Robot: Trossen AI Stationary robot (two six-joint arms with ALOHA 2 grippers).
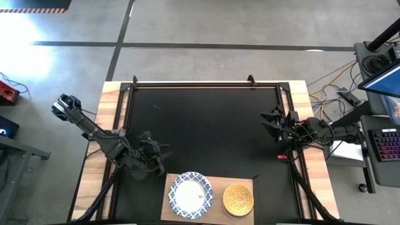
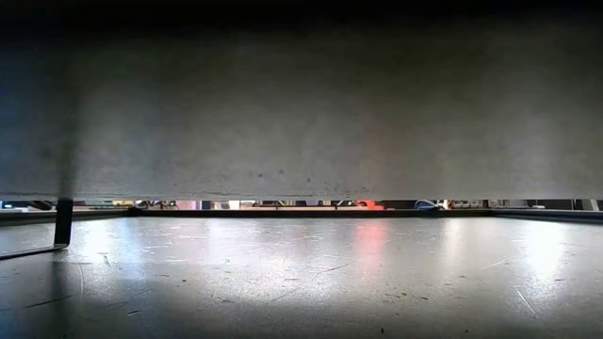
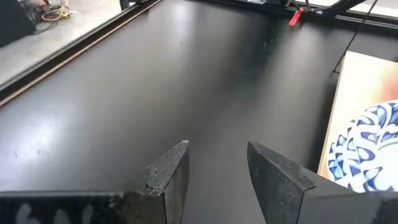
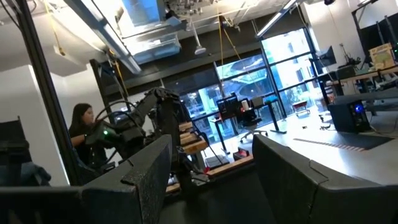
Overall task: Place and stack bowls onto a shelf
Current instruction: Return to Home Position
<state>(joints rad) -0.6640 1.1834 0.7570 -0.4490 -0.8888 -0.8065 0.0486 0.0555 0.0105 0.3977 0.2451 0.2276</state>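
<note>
black desk mat [image 1: 206, 125]; bowls [image 1: 190, 195] side by side on shelf [image 1: 245, 182] at robot-side edge. homing: left end effector [image 1: 153, 151], right end effector [image 1: 273, 122] apart, empty; next, fold arms.

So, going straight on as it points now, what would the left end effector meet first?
Probably the black mat: the left end effector tilts down towards it, and the shelf lies off to one side.

Robotics lab: concrete floor [image 1: 219, 25], loose cables [image 1: 331, 78], keyboard [image 1: 387, 145], monitor [image 1: 384, 78], glazed wall [image 4: 280, 62].
</note>
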